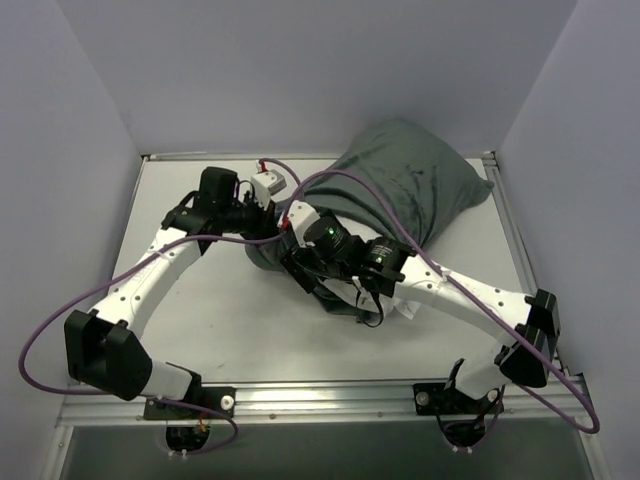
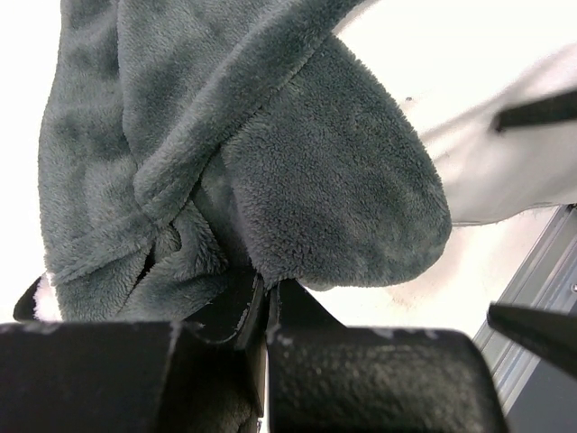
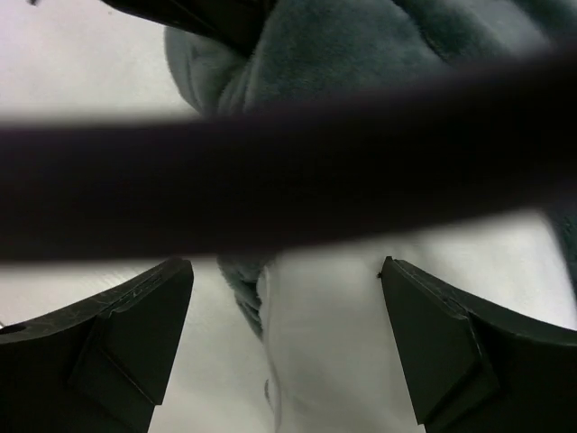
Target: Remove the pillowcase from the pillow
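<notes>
Fingers of the left gripper [image 2: 263, 307] are pressed together on a fold of the pillowcase [image 2: 297, 171], and the plush grey fabric is bunched and creased just above the pinch. The fingers of the right gripper [image 3: 284, 343] are spread wide with nothing gripped; between them a strip of white fabric, taken to be the pillow [image 3: 343, 361], is seen emerging from under the grey edge. From above, both grippers are found close together at the near-left end of the covered pillow, around the middle of the table [image 1: 220, 320]. The pillowcase is shown with only its grey face up. Its long axis is laid diagonally, from the table's middle toward the far right corner, where one plump corner is pointed at the right wall [image 1: 570, 150]. The near end of the bundle is largely hidden in the top view by the right arm, which is stretched across it. A purple cable [image 1: 40, 340] is looped from the left arm's base out over the pillowcase. The right wrist view is crossed by a blurred dark band [image 3: 288, 180] whose nature cannot be told. A metal rail [image 1: 330, 395] is run along the near edge.
</notes>
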You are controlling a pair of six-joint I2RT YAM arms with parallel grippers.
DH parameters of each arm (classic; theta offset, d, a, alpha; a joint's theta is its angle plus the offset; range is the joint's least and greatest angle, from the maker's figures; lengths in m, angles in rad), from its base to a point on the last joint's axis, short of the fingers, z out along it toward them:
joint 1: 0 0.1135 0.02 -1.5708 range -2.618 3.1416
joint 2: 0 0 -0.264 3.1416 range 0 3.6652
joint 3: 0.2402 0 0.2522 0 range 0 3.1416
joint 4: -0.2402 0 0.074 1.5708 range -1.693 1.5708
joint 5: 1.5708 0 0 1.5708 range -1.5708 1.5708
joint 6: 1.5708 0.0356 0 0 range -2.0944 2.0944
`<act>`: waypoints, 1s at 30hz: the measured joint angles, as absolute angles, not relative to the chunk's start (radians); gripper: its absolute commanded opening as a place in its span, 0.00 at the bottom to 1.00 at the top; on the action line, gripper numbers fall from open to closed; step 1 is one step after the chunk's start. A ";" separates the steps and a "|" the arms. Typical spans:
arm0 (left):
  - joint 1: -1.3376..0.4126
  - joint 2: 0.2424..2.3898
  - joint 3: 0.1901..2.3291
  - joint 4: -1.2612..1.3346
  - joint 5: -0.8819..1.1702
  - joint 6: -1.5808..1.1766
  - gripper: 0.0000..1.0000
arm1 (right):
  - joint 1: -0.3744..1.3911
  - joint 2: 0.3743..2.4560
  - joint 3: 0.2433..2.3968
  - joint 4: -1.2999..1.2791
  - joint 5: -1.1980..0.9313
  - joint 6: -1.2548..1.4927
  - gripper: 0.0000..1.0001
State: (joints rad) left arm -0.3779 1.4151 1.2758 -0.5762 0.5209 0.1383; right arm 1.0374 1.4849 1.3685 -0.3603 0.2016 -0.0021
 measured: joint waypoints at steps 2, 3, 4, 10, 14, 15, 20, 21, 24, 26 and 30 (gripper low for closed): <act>-0.378 1.415 1.276 -0.580 0.520 0.138 0.02 | 1.026 1.470 1.348 -0.349 0.219 -0.010 0.91; -0.378 1.415 1.276 -0.580 0.519 0.138 0.02 | 1.017 1.458 1.337 -0.343 0.224 -0.012 0.91; -0.378 1.415 1.276 -0.580 0.518 0.138 0.02 | 1.007 1.448 1.331 -0.343 0.234 -0.011 0.91; -0.377 1.415 1.276 -0.579 0.515 0.137 0.02 | 0.969 1.437 1.334 -0.367 0.307 -0.009 0.92; -0.376 1.415 1.276 -0.580 0.515 0.134 0.02 | 0.955 1.461 1.334 -0.378 0.318 -0.015 0.93; -0.375 1.416 1.276 -0.580 0.515 0.134 0.02 | 0.947 1.469 1.326 -0.369 0.313 -0.018 0.93; -0.374 1.416 1.276 -0.581 0.535 0.133 0.02 | 0.854 1.491 1.212 -0.264 0.218 -0.011 0.93; -0.374 1.417 1.276 -0.580 0.540 0.133 0.02 | 0.839 1.502 1.204 -0.248 0.201 -0.009 0.93; -0.372 1.421 1.276 -0.580 0.543 0.133 0.02 | 0.822 1.552 1.203 -0.209 0.160 -0.010 0.88; -0.371 1.425 1.276 -0.582 0.543 0.131 0.02 | 0.817 1.592 1.203 -0.186 0.136 -0.013 0.70; -0.367 1.431 1.276 -0.587 0.548 0.123 0.02 | 0.793 1.662 1.206 -0.148 0.078 -0.025 0.00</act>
State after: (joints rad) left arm -0.3672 1.4311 1.2758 -0.5873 0.5484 0.1230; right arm 0.7925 1.6619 1.2057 -0.1482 0.0776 -0.0254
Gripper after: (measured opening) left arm 0.042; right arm 0.400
